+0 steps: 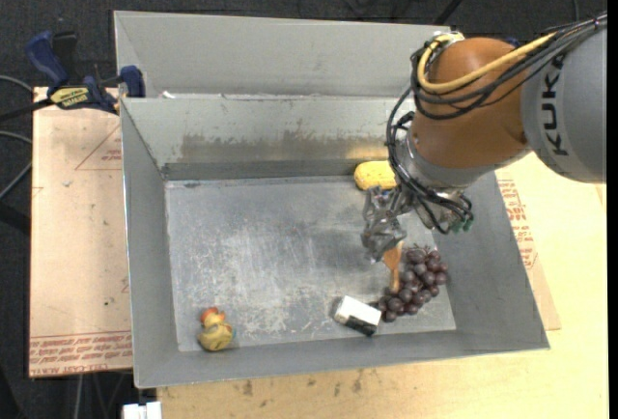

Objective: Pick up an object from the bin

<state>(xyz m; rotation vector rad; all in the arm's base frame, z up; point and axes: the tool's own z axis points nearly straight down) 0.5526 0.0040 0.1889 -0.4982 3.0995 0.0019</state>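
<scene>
My gripper [383,232] hangs low over the right half of the bin floor. Just beneath its tip lies a small orange piece [391,258], partly covered by it. A bunch of dark purple grapes [416,282] lies right beside that piece, toward the front right. A yellow rounded thing, like a corn cob [373,176], rests against the back wall just behind the gripper, part of it hidden by the arm.
A small white and black block [357,314] lies at the front, left of the grapes. A small yellow-green, gourd-like thing with a reddish top sits in the front left corner. The arm's orange cover and cables hang over the bin's right side.
</scene>
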